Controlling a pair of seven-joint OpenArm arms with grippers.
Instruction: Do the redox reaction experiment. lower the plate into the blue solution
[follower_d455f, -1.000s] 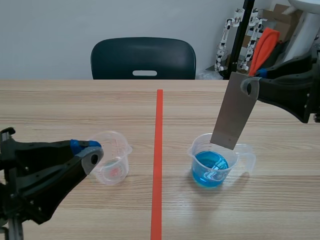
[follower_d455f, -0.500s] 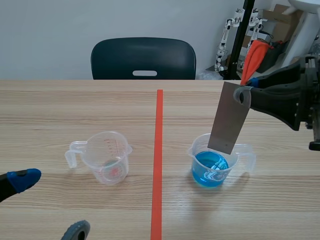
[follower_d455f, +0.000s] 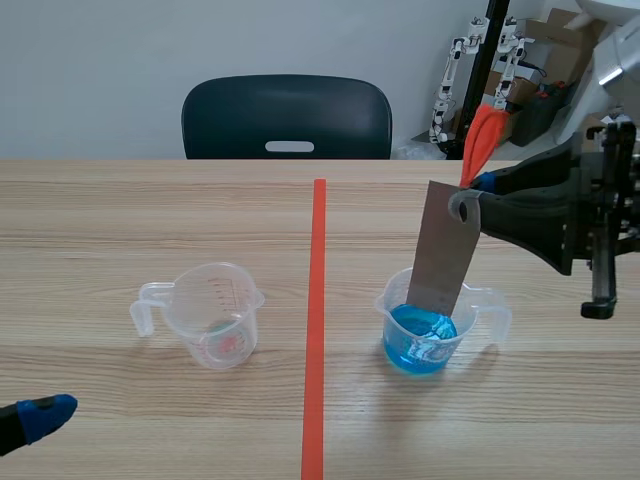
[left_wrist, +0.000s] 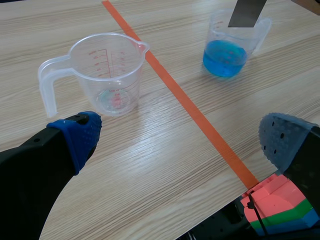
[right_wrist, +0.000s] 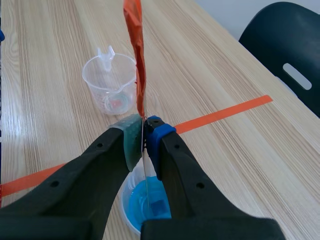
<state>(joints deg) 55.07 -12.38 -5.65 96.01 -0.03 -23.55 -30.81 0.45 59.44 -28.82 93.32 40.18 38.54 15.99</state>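
I see a dull grey plate (follower_d455f: 445, 255) under an orange-red strip (follower_d455f: 482, 140), blue solution (follower_d455f: 420, 338) in one clear beaker (follower_d455f: 492, 305), red markings on the other beaker (follower_d455f: 215, 310), an orange-red tape line (follower_d455f: 317, 300) across the pale wood-grain table (follower_d455f: 120, 220), and dotted pads (left_wrist: 80, 136), one blue and one grey, on my left gripper (left_wrist: 182, 132).
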